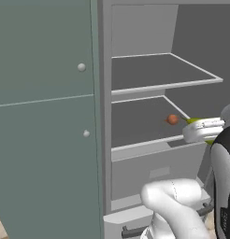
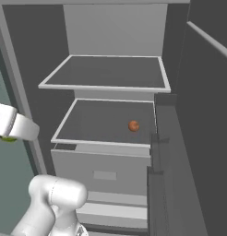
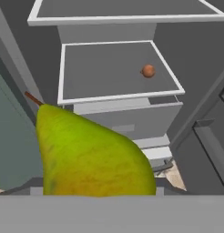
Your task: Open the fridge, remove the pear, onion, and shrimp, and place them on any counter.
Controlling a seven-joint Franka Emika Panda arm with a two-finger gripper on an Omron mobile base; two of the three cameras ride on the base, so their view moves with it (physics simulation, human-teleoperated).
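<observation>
Fridge [image 2: 110, 73] open, onion [image 2: 133, 125] on shelf; arm outside, tool [image 1: 204, 130] level, clamping pear [image 3: 86, 154].

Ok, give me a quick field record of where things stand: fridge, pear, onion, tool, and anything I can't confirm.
fridge: door open, grey shelves and bottom drawer exposed
pear: in the tool, out in front of the fridge, stem pointing toward it
onion: on the lower shelf, toward its right side, alone there
upper shelf: bare
tool: closed on the pear, fingertips hidden behind the fruit in the hand view
cabinet: left of the fridge, doors closed
shrimp: cannot tell where it is
</observation>
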